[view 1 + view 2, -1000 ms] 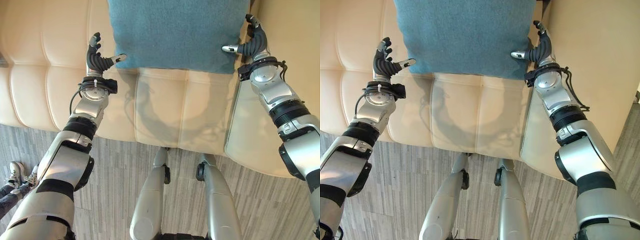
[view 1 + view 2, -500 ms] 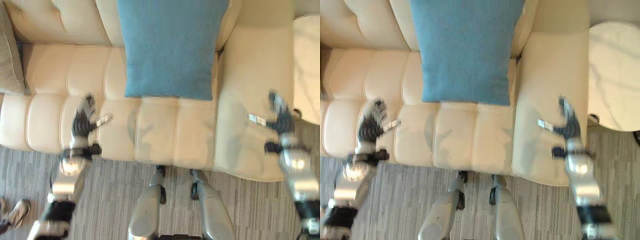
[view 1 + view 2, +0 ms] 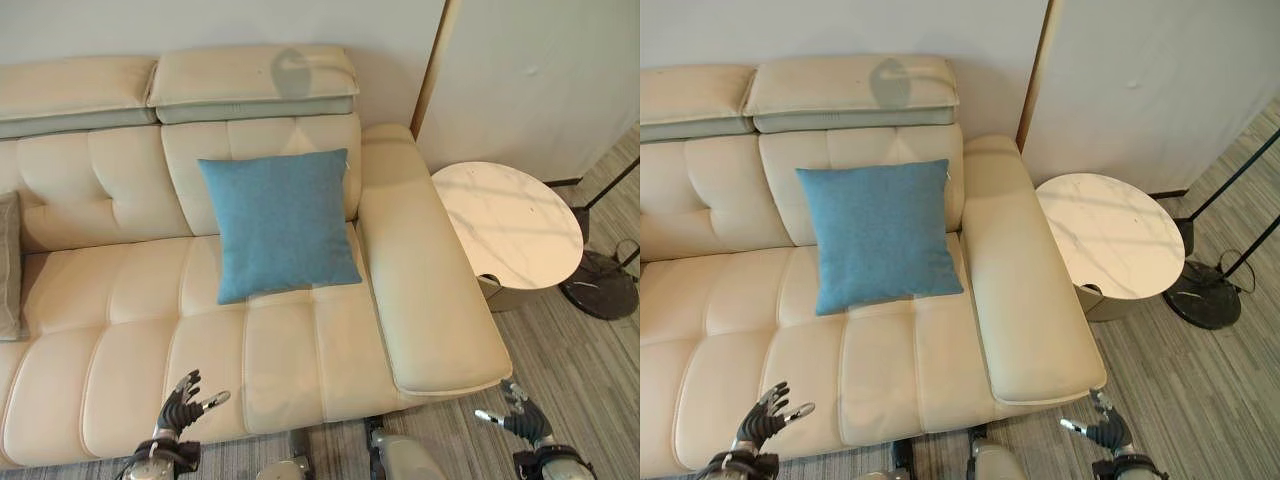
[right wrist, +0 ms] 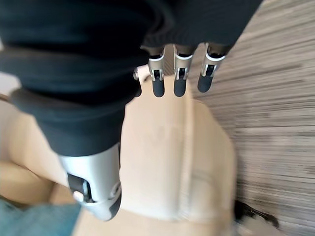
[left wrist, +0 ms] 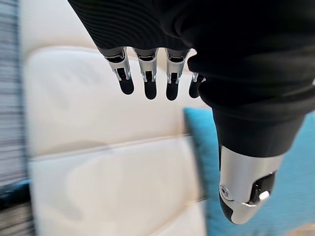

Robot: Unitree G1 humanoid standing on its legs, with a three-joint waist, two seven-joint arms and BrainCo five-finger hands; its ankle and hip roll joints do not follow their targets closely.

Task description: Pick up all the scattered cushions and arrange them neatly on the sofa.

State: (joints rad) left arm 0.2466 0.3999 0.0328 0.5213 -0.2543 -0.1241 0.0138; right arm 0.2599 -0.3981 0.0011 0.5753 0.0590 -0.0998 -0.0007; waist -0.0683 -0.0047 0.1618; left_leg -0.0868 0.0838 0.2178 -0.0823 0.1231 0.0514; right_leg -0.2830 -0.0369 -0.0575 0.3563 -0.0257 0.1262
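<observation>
One blue cushion [image 3: 279, 224] leaned upright against the backrest of the cream sofa [image 3: 120, 340] in the left eye view, its lower edge on the seat beside the sofa's armrest [image 3: 425, 300], a pose that read as deliberate arranging, since it sat square and centred on its section. At the sofa's far end from that armrest a grey cushion [image 3: 8, 265] showed only as a sliver at the picture's edge. Near the sofa's front edge the left hand [image 3: 180, 405] hung empty with fingers spread, and the right hand [image 3: 520, 418] hung likewise below the armrest's front corner, over the floor. The right eye view showed a round marble side table [image 3: 1110, 235] just beside the armrest. Each wrist view confirmed straight, relaxed fingers [image 5: 146, 78] holding nothing, the right hand's fingers [image 4: 179, 73] included.
</observation>
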